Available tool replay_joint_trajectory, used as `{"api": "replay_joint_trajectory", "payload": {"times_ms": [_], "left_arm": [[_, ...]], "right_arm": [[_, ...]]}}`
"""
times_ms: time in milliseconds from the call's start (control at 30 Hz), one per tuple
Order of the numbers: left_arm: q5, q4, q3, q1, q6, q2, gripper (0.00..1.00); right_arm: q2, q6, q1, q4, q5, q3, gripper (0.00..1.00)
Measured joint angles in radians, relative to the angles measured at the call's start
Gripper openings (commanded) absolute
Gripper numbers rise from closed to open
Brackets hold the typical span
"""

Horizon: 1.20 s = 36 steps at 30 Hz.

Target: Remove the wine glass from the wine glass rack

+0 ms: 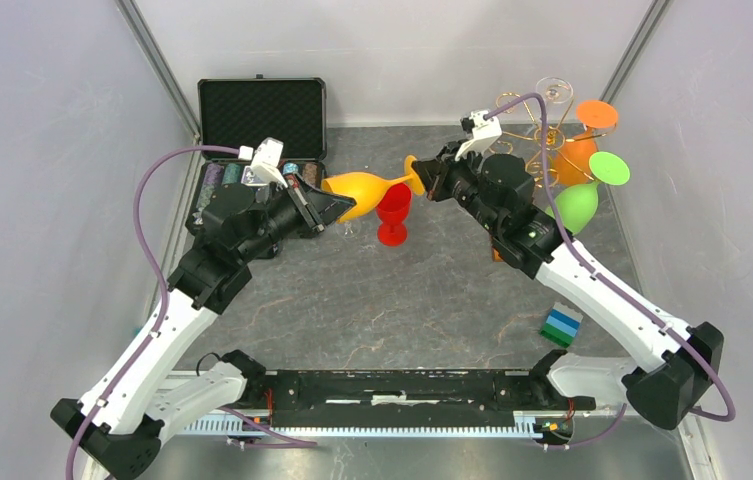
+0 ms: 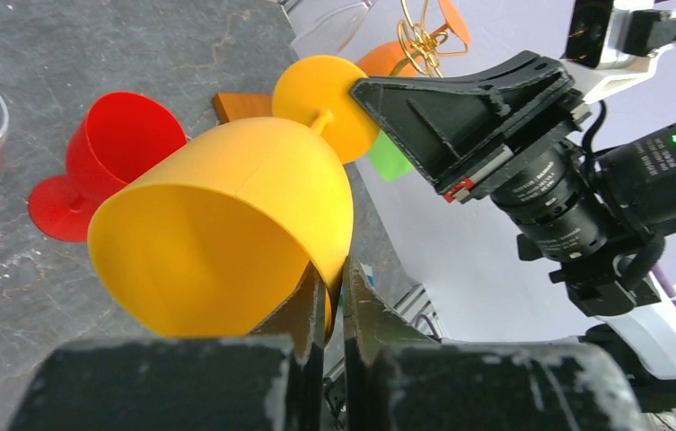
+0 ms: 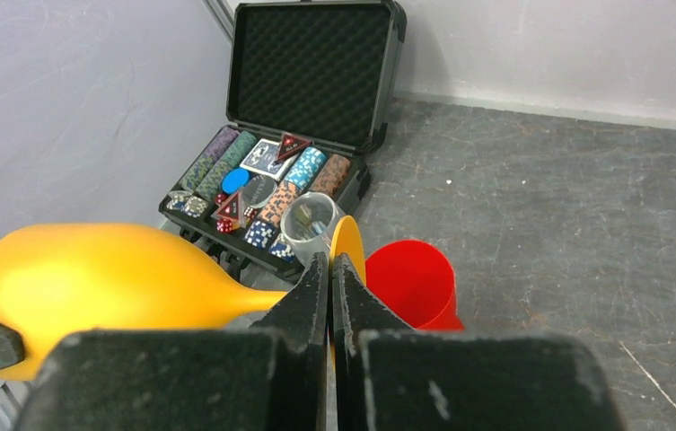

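Starting nearest the arm bases: a striped block (image 1: 560,325) lies on the worktop (image 1: 372,310), on the near side of the rack (image 1: 527,125).

Further in, the yellow glass (image 1: 362,190) is off the rack. It is held in the air on its side, well to the rack's left. The left end effector (image 2: 332,283) is closed on the bowl's rim, apparently with the wall pinched between its fingers. The right end effector (image 3: 329,269), between the glass and the rack, is clamped on the edge of the foot. Both grip the one glass.

Beneath it a red glass (image 1: 393,212) stands upright with a clear glass (image 3: 310,224) just beside it, both left of the rack. A green glass (image 1: 577,205) and an orange glass (image 1: 577,160) hang on the rack, close to the right forearm. Farthest left of the rack is the open case (image 1: 262,115) of chips.

Risks, as judged:
- With two rigid grips on one glass, any disagreement between the arms would load the thin stem.
- If the right lets go, the left has only a rim pinch. The glass could pivot and drop onto the red glass.
- A wide swing of the right arm on pulling back could knock the hanging glasses.

Writing: white print on the right wrist's lens (image 2: 545,184) is too small to read. Nothing is legible on the chips or cards.
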Motion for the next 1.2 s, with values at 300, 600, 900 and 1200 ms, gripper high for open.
{"api": "replay_joint_trajectory", "payload": {"times_ms": [300,600,900,1200], "left_arm": [[0.012,-0.012,0.006,-0.001,0.024,0.000,0.02],[-0.007,-0.118,0.069,0.001,0.127,0.004,0.02],[0.019,-0.325,0.140,0.001,0.282,0.010,0.02],[0.001,-0.627,0.241,0.001,0.467,0.044,0.02]], "right_arm": [[0.008,0.035,-0.002,-0.001,-0.009,-0.015,0.02],[0.016,0.061,-0.003,0.006,-0.071,-0.015,0.40],[-0.016,0.063,-0.002,0.022,-0.175,-0.039,0.63],[-0.165,-0.038,-0.002,0.001,-0.134,-0.073,0.70]]}}
